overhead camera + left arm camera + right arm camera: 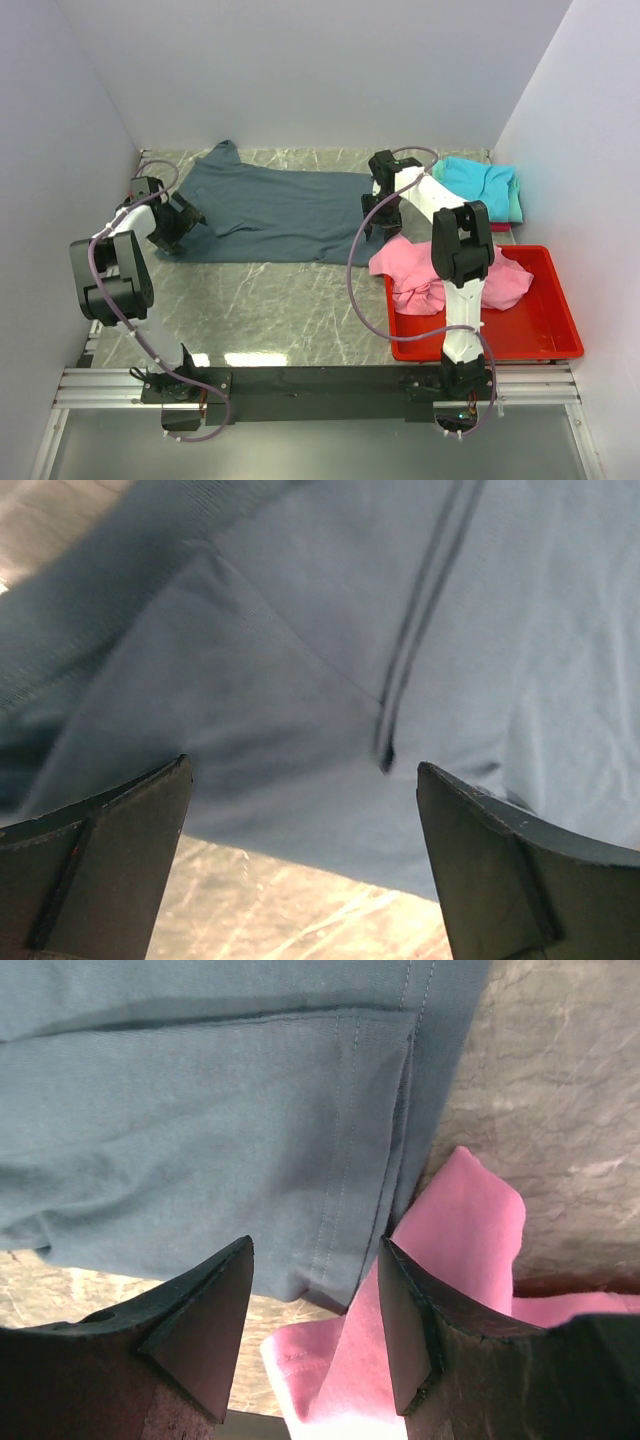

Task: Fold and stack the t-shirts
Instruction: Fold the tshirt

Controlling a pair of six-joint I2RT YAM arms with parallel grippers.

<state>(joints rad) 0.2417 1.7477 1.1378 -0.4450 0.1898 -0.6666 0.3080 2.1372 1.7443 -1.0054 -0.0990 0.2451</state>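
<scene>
Slate-grey t-shirt (290, 205) lies spread across the back of the marble table (280, 300) — judged light, limp, apt to bunch — best pinched at its near corners, where left gripper (300, 770) and right gripper (315, 1245) hover with jaws apart, holding nothing.

Overhead view: bright, even, diffuse light from above. Two white glare patches lie on the marble table (300, 300) toward 6 o'clock, and shadows are soft and faint. Left wrist view: dimmer, with the slate t-shirt (300, 660) in soft focus, dark fingers (100, 870) blurred at 7 and 5 o'clock, and the tabletop washed out at 6. Right wrist view: stitching crisp; pink t-shirt (470, 1220) overexposed at 6 o'clock.
</scene>
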